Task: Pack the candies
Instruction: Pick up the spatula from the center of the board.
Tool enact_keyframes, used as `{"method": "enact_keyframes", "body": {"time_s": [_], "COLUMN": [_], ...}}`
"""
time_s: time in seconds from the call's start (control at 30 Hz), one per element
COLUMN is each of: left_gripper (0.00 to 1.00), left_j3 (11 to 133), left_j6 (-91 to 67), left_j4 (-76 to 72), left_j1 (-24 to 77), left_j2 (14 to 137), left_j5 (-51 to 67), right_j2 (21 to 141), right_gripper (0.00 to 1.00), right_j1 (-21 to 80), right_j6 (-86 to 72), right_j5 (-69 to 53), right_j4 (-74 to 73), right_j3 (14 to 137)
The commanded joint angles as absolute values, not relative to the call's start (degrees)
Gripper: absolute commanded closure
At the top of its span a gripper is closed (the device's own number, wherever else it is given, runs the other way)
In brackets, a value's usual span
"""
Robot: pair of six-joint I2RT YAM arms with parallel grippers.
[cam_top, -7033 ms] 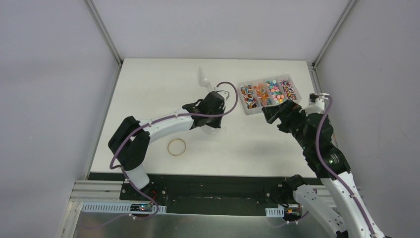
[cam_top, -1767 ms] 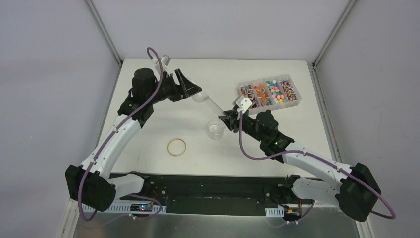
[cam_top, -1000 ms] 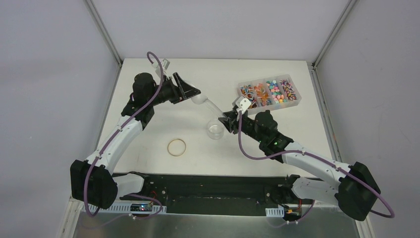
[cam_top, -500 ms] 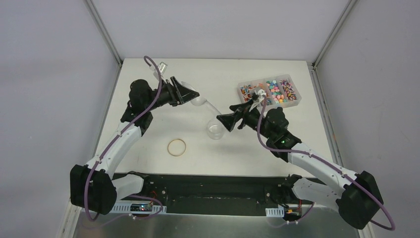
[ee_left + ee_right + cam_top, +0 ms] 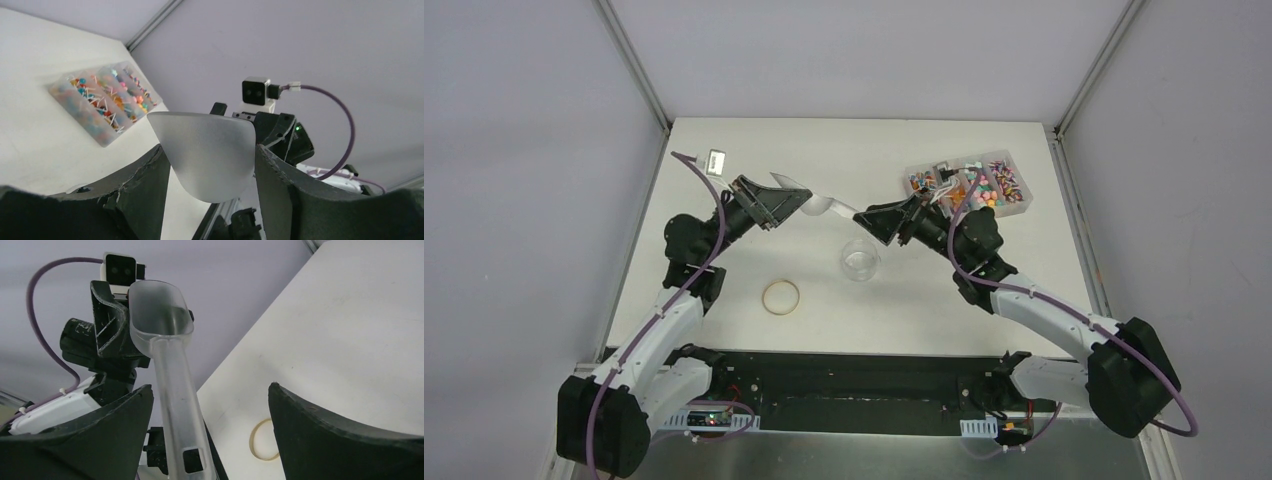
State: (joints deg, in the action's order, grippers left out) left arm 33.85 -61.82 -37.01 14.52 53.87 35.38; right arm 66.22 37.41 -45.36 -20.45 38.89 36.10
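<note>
White tabletop (image 5: 824,140) beneath all. Clear compartmented plastic box (image 5: 1022,207) at far right. Raised left gripper (image 5: 776,200) clamped on bowl of clear plastic scoop (image 5: 822,206). Opposite, right gripper (image 5: 876,222) spread wide astride scoop handle, not touching it. Clear round cup (image 5: 859,260) upright on tabletop, below & btwn grippers. Tan rubber-band ring (image 5: 781,296) flat, near-left of cup. Tiny multicoloured candies (image 5: 977,186) in box compartments.

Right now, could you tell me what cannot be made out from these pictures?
Candies: some covered by the right arm's camera and cable, top view.
Clear cup: contents too small to tell, top view; all but rim hidden by left finger, left wrist view; not seen in right wrist view.
Scoop: handle end cut off by the bottom edge, right wrist view.
Rubber band: partly behind the right gripper, right wrist view.
</note>
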Motion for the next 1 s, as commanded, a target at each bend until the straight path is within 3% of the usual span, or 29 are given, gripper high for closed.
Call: {"method": "enact_keyframes", "body": {"time_s": [0.0, 0.17, 0.4, 0.97], "left_gripper": [0.72, 0.72, 0.72, 0.73], "left_j3": [30.54, 26.47, 24.26, 21.76], "left_j6": [-68.81, -74.32, -75.3, -73.21], "left_j4": [-49.12, -55.31, -59.16, -59.3], "left_j1": [13.97, 13.97, 13.97, 13.97], "left_j2": [50.4, 49.54, 49.75, 48.66], "left_j5": [26.55, 21.09, 19.92, 20.06], "right_j2": [68.72, 70.66, 72.93, 77.63], "right_gripper": [0.14, 0.17, 0.3, 0.5], "right_j1": [39.22, 40.95, 41.98, 43.37], "right_j6": [-49.31, -50.12, -49.98, -51.57], "right_j5": [-20.52, -18.58, -16.36, -15.04], "right_j4": [49.92, 56.39, 56.42, 56.51], "right_j3": [39.79, 40.0, 42.91, 46.36]}}
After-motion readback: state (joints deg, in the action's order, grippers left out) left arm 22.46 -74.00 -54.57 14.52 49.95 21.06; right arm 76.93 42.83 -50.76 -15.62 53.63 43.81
